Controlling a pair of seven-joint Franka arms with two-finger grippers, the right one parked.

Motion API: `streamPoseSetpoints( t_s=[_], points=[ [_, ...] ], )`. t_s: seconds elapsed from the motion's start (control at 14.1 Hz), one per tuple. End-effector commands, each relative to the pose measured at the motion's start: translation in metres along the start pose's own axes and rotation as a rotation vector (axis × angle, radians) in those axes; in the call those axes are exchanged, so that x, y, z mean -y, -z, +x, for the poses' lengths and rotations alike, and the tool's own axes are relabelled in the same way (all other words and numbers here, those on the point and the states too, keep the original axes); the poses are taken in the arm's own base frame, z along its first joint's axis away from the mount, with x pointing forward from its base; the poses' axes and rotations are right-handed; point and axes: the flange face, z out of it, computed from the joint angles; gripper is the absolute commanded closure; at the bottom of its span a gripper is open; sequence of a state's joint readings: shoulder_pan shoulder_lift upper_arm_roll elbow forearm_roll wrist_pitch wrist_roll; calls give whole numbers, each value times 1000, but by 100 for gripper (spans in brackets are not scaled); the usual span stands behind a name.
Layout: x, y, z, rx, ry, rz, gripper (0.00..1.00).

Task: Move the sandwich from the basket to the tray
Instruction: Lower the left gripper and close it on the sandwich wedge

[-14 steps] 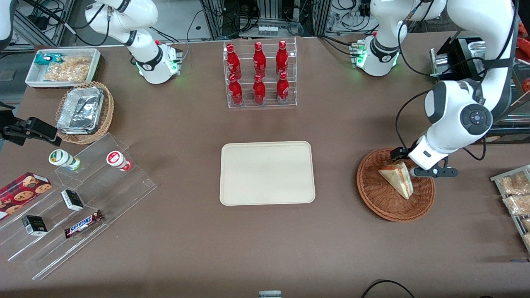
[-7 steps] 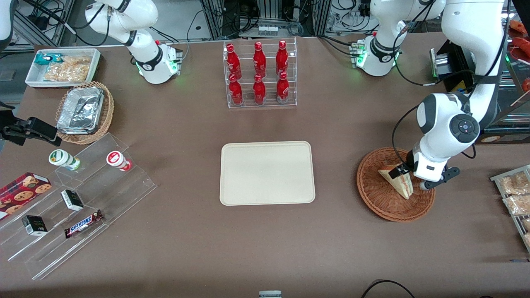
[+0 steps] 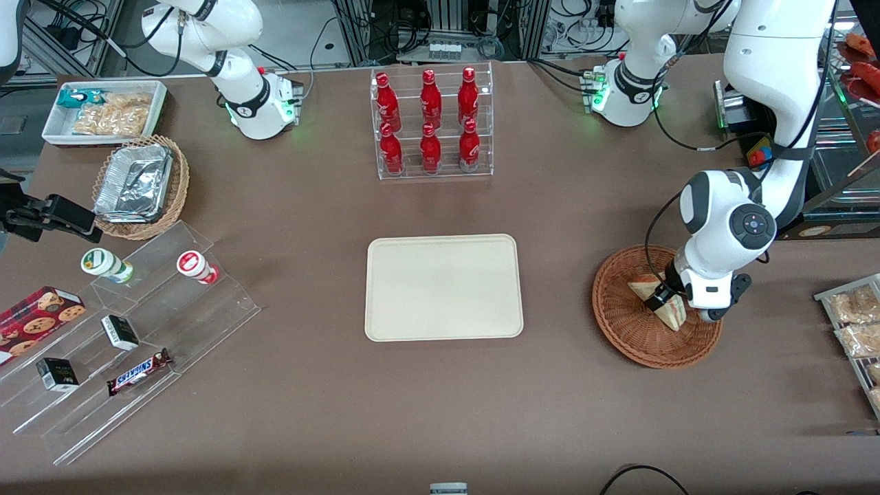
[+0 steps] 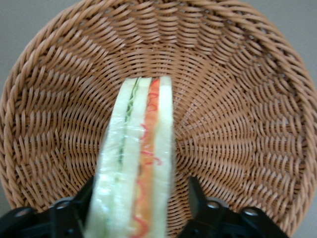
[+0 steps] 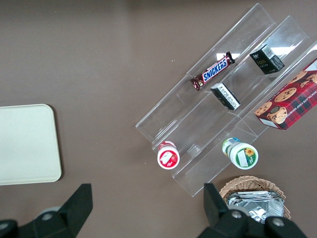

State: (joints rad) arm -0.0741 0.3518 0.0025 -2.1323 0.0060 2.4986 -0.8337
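The gripper is low over the sandwich in the basket.
Its jaws stand open around the wedge, apart from it; only the wrist view shows the filling edge facing up.

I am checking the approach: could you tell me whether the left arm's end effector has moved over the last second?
Yes. The end effector moved down over the reddish-brown woven basket, straddling the triangular wrapped sandwich.
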Motion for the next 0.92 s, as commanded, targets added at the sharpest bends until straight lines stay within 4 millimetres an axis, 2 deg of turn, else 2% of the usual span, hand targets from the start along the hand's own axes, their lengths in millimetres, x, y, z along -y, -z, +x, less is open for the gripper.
streamPoseSetpoints(
  t_s=[0.0, 0.07, 0.21, 0.28, 0.35, 0.49, 0.57, 0.64, 0.85],
  points=[
    [1, 2, -6, 2, 5, -3, 89],
    [0, 7, -5, -1, -2, -2, 94],
    [-1, 23, -4, 22, -83, 24, 94],
    [-5, 34, -2, 55, -168, 56, 94],
    [-17, 52, -4, 83, -269, 76, 95],
    [-47, 82, -10, 107, -406, 89, 94],
    [-67, 93, -21, 106, -475, 86, 92],
    [-87, 98, -32, 95, -509, 79, 90],
    [-147, 96, -87, 88, -526, 76, 88]
  ],
)
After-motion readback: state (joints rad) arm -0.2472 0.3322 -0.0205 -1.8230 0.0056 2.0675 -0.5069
